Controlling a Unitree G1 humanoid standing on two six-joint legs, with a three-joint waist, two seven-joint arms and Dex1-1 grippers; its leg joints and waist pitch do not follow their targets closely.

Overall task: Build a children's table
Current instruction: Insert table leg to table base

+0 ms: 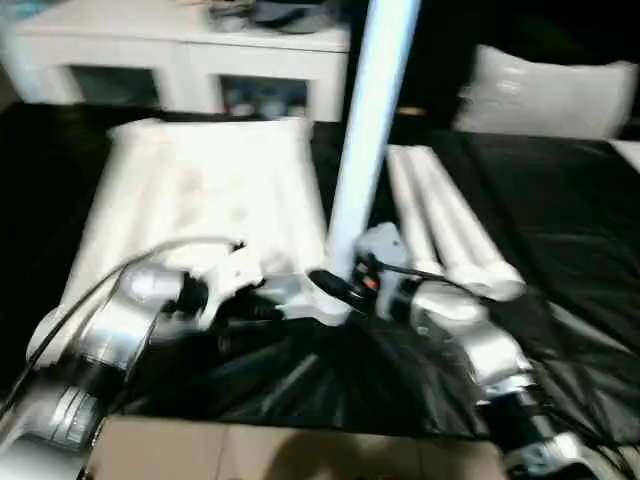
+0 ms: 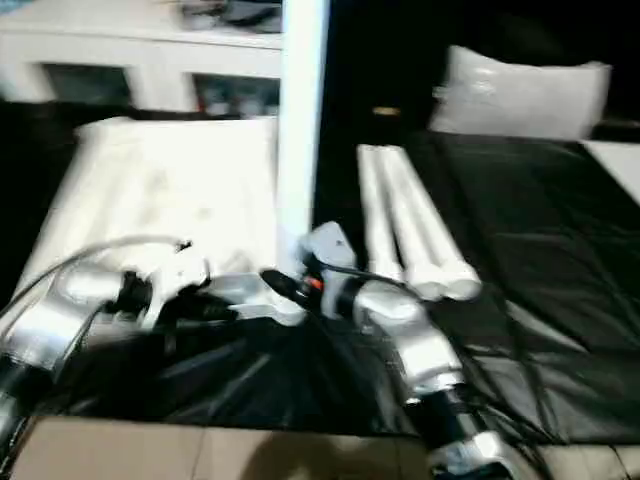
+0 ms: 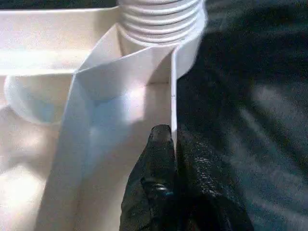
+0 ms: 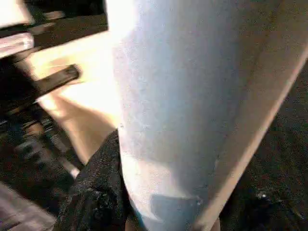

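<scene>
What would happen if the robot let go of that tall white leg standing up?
The upright leg is tall and thin, so it would probably tip unless its threaded end is already well into the table top socket. It looks stiff, hollow plastic, likely light. The right gripper is closed around it.

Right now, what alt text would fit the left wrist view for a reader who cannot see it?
The left gripper is shut on the side wall of the upturned white table top, close to a corner socket holding the threaded end of a leg. Black sheeting lies beside it.
</scene>
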